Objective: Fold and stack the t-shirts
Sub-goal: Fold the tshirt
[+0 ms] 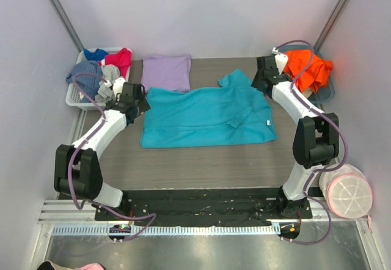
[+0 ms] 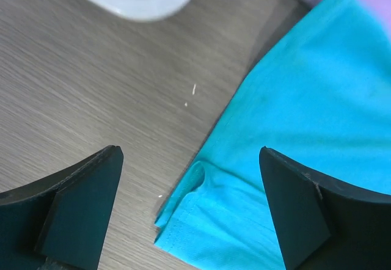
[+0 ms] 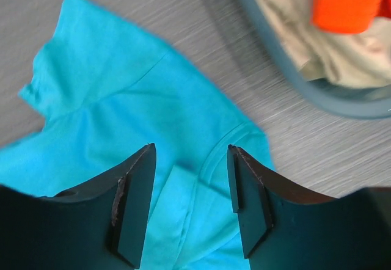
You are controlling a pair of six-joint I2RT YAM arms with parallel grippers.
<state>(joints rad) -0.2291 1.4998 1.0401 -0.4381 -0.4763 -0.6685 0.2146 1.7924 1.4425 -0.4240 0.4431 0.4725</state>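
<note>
A teal-turquoise short-sleeved cloth t-shirt [image 1: 208, 117] is lying spread out sideways across the middle of the grey wood-grain table [image 1: 201, 160], its neck end pointing to the right, where a small white label [image 1: 269, 122] is showing at the edge. One sleeve is sticking out toward the far right corner. A pale lavender-purple cloth t-shirt [image 1: 167, 72] is resting folded into a rough rectangle at the far side of the table, its near edge touching or slightly overlapping the teal shirt's far left corner.

The left gripper [image 2: 189, 209] is hanging over the teal shirt's left edge, near a hemmed corner. Its jaws are standing spread wide with nothing between them, one finger over bare table and the other over the cloth. The right gripper [image 3: 189, 203] is hovering above the shirt's neck area beside the far sleeve. Its jaws are parted by a narrower gap and are pinching nothing, and the curved collar seam is showing between them.

A white plastic basket [image 1: 74, 96] is sitting at the far left, holding red, blue and grey garments [image 1: 101, 68]. At the far right, a blue-grey tub [image 3: 293, 74] is holding a bright orange garment [image 3: 348, 1] on top of pale beige cloth [image 3: 305, 44].
</note>
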